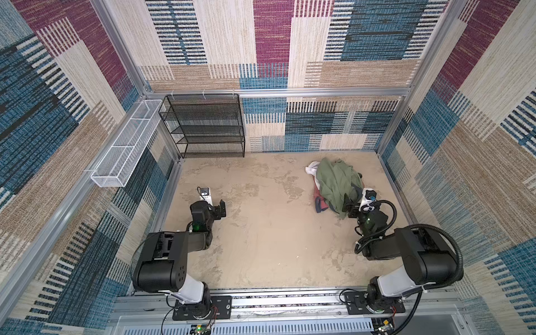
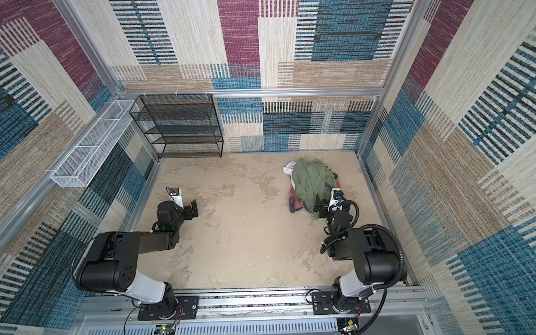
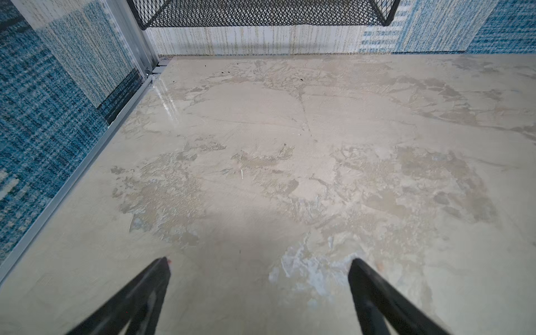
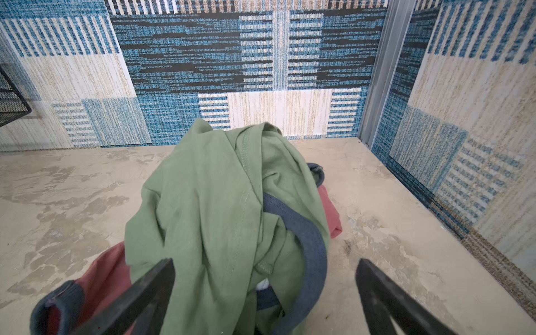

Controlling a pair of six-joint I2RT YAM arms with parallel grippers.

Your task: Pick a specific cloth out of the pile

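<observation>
The brick-red T-shirt (image 4: 104, 275) lies at the pile's (image 1: 336, 185) bottom on the counter (image 1: 261, 232), mostly smothered by an olive-green garment (image 4: 208, 208). The right gripper (image 4: 265, 290) hovers spread at the pile's near edge; the left gripper (image 3: 259, 287) gapes empty.

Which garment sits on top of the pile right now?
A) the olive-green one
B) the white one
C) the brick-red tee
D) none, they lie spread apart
A: the olive-green garment drapes over the pile, with the brick-red tee showing only at the edges beneath it and the white garment peeking out at the far side.
</observation>
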